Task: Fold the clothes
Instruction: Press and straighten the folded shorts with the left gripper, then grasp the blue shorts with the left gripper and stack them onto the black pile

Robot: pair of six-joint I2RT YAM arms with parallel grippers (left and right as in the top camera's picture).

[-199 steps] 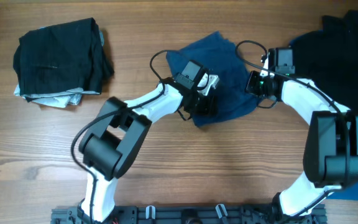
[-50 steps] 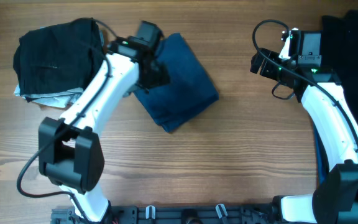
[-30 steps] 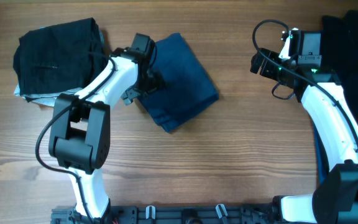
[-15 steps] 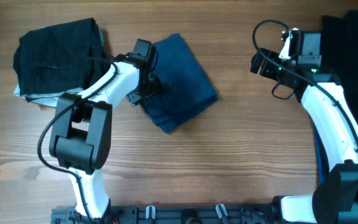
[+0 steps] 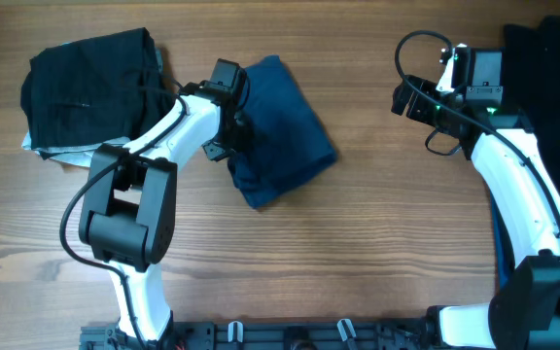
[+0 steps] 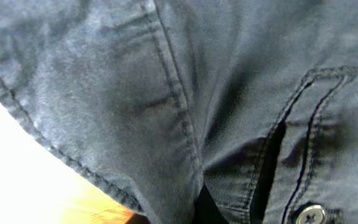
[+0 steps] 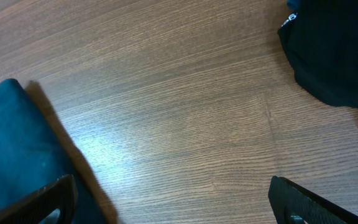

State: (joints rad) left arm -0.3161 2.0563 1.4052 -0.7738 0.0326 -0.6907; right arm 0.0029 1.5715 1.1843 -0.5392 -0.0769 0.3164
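while the left jaws sit on the left edge of the folded blue garment, their grip impossible to tell, the right jaws stand spread wide over bare surface, well apart.

You see the right gripper spread wide over the wood table. Blue cloth lower left, black garment upper right.

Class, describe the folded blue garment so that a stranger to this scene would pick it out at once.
On the wooden table, look at the upper middle of the overhead view, just right of the black folded stack. There lies the folded garment, the left gripper at its left edge. Unlike that black stack, it is dark blue.
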